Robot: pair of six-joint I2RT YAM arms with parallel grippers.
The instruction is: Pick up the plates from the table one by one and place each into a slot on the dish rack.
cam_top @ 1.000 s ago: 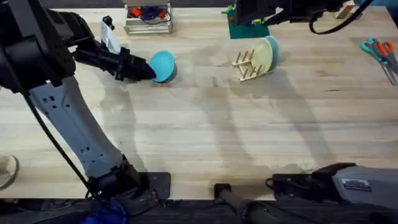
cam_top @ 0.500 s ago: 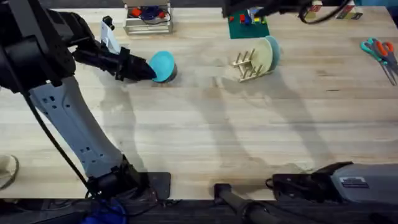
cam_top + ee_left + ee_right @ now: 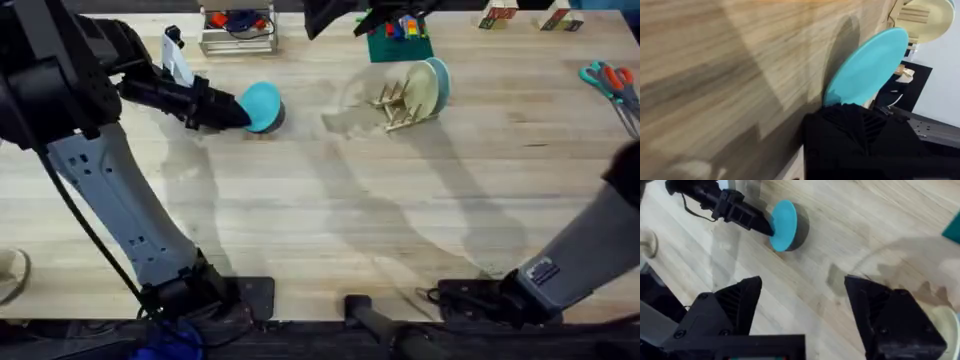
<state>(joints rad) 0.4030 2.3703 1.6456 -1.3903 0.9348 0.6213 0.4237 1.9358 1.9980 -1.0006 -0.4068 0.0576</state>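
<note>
Left gripper (image 3: 240, 113) pinches the turquoise plate (image 3: 262, 105), tilted on edge on the table (image 3: 330, 220), left of the dish rack (image 3: 397, 105). Rack already holds a cream plate (image 3: 425, 88) and a light blue plate (image 3: 441, 80). Scissors (image 3: 612, 82) far right. Right gripper (image 3: 802, 305) spread wide; its arm has moved left since before.

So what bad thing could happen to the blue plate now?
The left gripper pinches the turquoise plate only at its edge, and the plate is tilted up off the table, so it might slip out and drop. The dish rack already holds a cream plate, so the blue one could bump it going in. The right gripper hangs open above the table near the rack, so the two arms could knock together.
</note>
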